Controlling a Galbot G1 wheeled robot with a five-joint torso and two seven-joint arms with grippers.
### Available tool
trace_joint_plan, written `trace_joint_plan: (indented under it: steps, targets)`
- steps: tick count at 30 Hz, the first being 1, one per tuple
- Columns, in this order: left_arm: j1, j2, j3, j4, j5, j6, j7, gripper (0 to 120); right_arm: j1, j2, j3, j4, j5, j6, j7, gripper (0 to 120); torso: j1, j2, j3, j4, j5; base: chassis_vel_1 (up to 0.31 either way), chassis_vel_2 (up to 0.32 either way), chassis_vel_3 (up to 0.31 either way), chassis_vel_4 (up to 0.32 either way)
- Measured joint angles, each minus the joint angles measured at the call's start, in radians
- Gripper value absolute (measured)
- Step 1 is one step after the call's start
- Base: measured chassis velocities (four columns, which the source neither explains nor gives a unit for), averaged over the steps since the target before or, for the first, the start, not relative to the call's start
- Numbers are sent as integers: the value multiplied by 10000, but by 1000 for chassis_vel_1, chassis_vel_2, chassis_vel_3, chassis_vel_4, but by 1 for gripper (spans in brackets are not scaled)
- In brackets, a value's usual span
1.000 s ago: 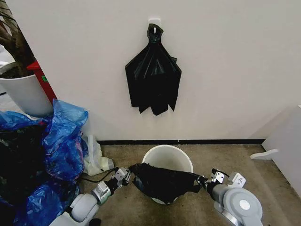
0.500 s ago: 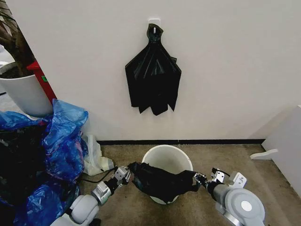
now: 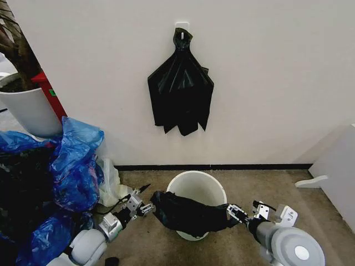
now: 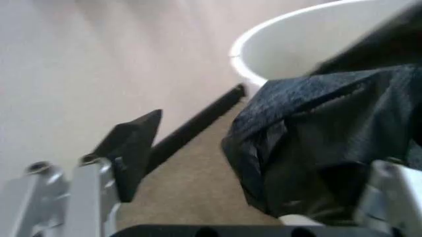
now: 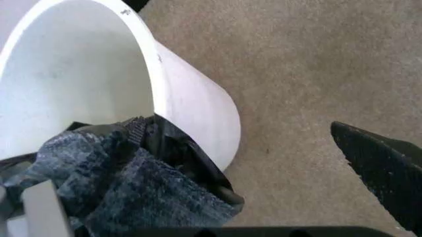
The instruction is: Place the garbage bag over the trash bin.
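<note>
The trash bin [image 3: 198, 187] is a cream-white round bucket standing on the carpet by the wall. The garbage bag [image 3: 188, 213], thin and black, lies bunched across the bin's near rim and sags down its front. My left gripper [image 3: 148, 198] is open just left of the bag's left end, with one finger still in it. In the left wrist view its other finger [image 4: 132, 148] stands well clear of the bag [image 4: 316, 143]. At the bag's right end my right gripper [image 3: 233, 213] is open too. The right wrist view shows the bag [image 5: 125, 187] over the bin's rim [image 5: 197, 103].
A fan-shaped bunch of black bags [image 3: 180, 91] hangs from a wall hook above the bin. Blue plastic bags [image 3: 72, 166] pile up at the left below a white plant pot [image 3: 28, 108]. A white cabinet [image 3: 338, 166] stands at the right.
My left gripper has opened, with one finger still in the bag. The bag still lies across the near rim. The right arm has shifted slightly higher and to the right.
</note>
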Motion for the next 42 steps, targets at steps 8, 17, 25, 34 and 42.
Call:
trace_joint_plan:
  steps: [8, 17, 25, 34, 42]
  targets:
    - [108, 338, -85, -95, -30, 98, 1040, 100, -254, -227, 72, 15, 294, -395, 254, 100, 0, 0, 0, 2, 1, 0, 0, 0, 0]
    - [-229, 619, -170, 277, -879, 110, 1867, 100, -483, -434, 215, -5, 502, -513, -261, 100, 0, -1, 0, -1, -1, 0, 0, 0, 0]
    - [268, 988, -286, 305, -1169, -226, 2933, 100, -817, -202, 34, 347, 503, -511, -67, 100, 0, -2, 0, 2, 0, 0, 0, 0, 0]
    - [494, 1014, -399, 545, -1183, -499, 3128, 100, -1148, -352, 21, 872, 991, -506, 589, 100, 0, -2, 0, 1, -1, 0, 0, 0, 0]
    - [628, 1019, -833, 731, -1499, -727, 3016, 100, -1303, -471, -35, 1009, 875, -506, 476, 100, 0, -2, 0, -1, 0, 0, 0, 0, 0]
